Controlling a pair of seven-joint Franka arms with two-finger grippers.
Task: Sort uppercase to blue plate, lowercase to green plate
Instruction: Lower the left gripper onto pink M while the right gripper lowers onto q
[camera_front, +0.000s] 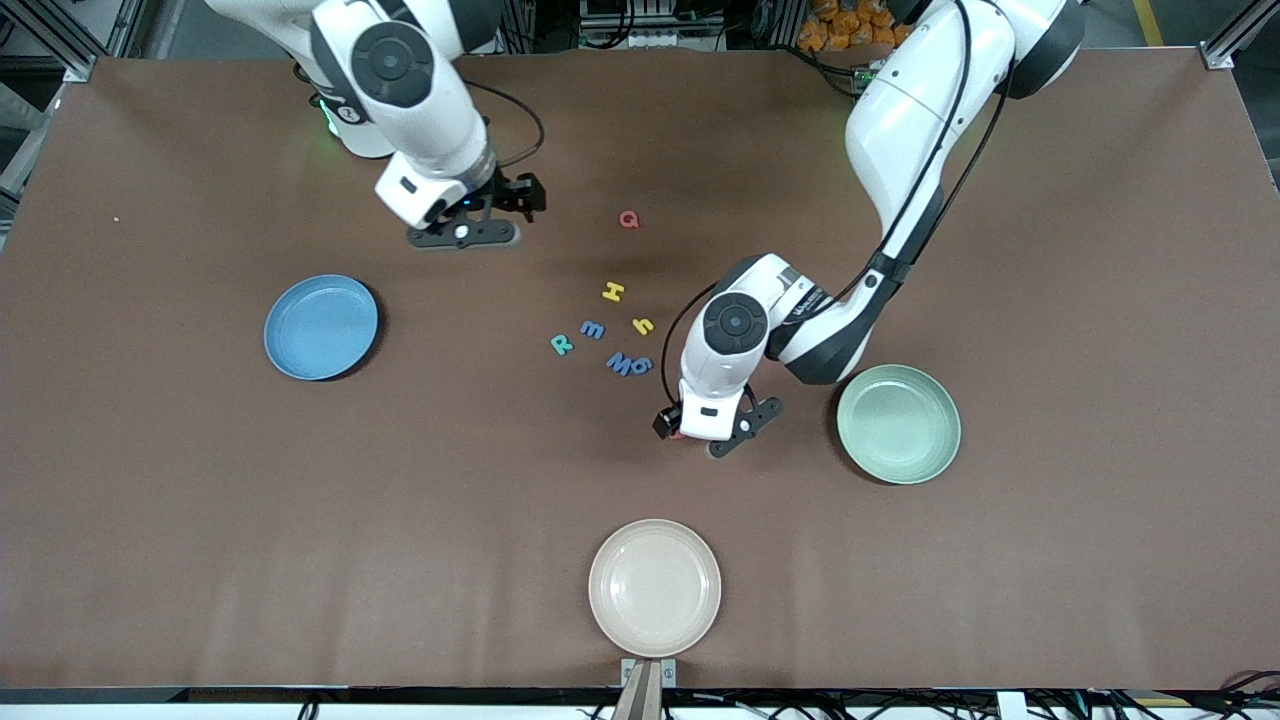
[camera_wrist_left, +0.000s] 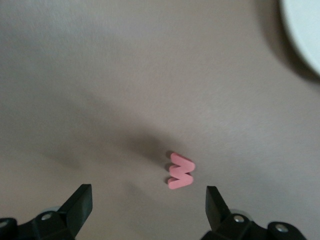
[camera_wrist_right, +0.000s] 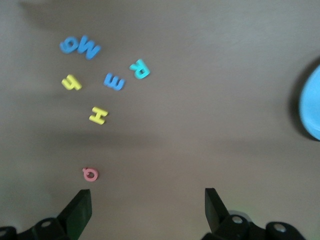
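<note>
Most letters lie mid-table: red Q, yellow H, yellow h, blue m, teal R, and blue M touching a rounded blue lowercase letter. The red w lies flat just ahead of my open left gripper, which hangs low between the cluster and the green plate. My open, empty right gripper is over bare table beside the Q. The blue plate is empty.
An empty beige plate sits near the table's front edge. A pale plate's rim shows at the corner of the left wrist view; I cannot tell which plate it is. Brown tabletop surrounds the letters.
</note>
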